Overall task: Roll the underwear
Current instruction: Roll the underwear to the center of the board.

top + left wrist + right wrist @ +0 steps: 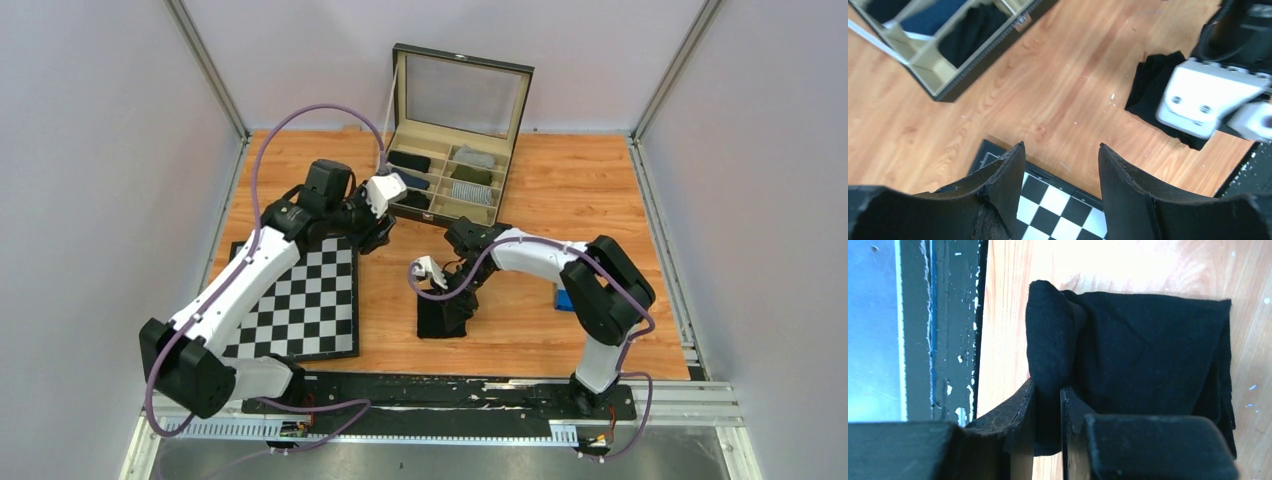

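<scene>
Right wrist view: the right gripper point(1048, 390) pinches a thick rolled edge of the black underwear point(1148, 350), its jaws almost closed on the cloth.
The rest of the underwear lies folded flat on the wooden table point(560, 200), to the right of the checkered board point(300, 300) and apart from it. The left gripper point(1060, 146) hangs above the far right corner of the board, its jaws wide apart with nothing between them. The open compartment box point(455, 180), with folded garments inside, stands beyond the board and further to the right.
</scene>
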Robot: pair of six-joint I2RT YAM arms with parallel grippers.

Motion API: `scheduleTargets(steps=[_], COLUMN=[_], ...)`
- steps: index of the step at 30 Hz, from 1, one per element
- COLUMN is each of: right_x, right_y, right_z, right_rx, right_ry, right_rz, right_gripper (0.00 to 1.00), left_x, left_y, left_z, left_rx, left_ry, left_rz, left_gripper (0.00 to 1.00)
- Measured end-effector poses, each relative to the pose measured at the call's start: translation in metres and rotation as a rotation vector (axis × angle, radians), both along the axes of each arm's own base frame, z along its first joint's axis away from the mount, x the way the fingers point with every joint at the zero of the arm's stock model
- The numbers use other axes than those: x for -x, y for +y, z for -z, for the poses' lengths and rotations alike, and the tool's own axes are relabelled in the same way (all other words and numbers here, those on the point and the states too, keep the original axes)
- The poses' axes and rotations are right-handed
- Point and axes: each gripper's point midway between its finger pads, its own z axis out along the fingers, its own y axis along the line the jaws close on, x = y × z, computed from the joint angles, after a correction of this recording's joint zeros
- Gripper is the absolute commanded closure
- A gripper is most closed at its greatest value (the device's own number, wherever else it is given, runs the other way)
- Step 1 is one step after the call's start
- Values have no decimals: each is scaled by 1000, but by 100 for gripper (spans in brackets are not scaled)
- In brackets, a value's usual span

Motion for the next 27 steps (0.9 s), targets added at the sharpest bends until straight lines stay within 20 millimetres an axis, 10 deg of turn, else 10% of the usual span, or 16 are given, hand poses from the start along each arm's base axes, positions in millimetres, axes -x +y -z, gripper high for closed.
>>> scheduleTargets(steps=[6,10,21,27], right_x=[-9,-16,-25,-25], right_y=[1,0,3,3], right_z=[7,14,21,21], right_rx=[30,60,169,171], right_ry=[166,279,619,665], right_rz=[81,139,259,277], right_gripper=[100,100,100,100], left_x=[3,29,117,143], left_y=[9,5,-87,-97], left_z=[-21,0,61,112], left_rx=[4,-67,-245,-316], left_ry=[-162,-201,-247,-187], left_rz=[0,102,725,847], left_gripper=[41,39,35,35])
